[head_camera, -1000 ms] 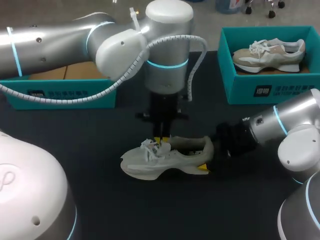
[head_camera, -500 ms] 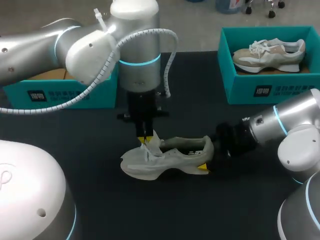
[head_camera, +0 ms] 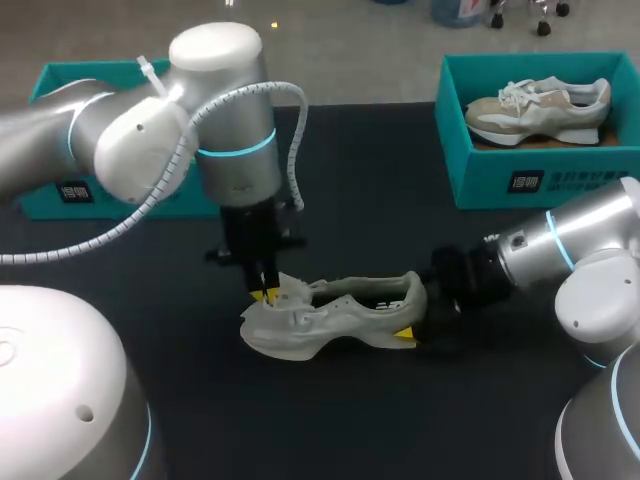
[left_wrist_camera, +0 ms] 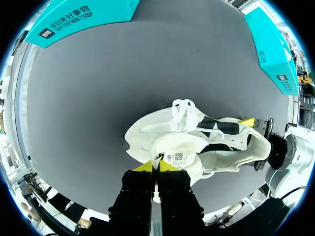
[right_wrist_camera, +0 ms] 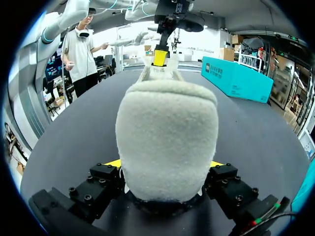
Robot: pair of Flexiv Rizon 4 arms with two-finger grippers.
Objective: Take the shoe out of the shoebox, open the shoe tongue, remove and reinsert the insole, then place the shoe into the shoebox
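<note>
1. Shoe (head_camera: 335, 315): stands sole-down on the dark surface (head_camera: 400, 420), outside any box. It looks light, with a soft pale upper over a thick, stiffer foam sole.
2. Right tool (right_wrist_camera: 166, 166) clamps the fleecy heel (right_wrist_camera: 167, 123) from both sides, probably the firmest place to hold.
3. Left tool (left_wrist_camera: 158, 166) is pinched shut on the thin, floppy tongue (left_wrist_camera: 179, 147), which could slip free.
4. Beyond, a teal cardboard shoebox (head_camera: 520, 180) holds a second shoe (head_camera: 540, 105).

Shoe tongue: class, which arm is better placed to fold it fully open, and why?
Left. The left gripper is shut on the tongue, above the shoe; the right gripper only clamps the heel, steadying it.
</note>
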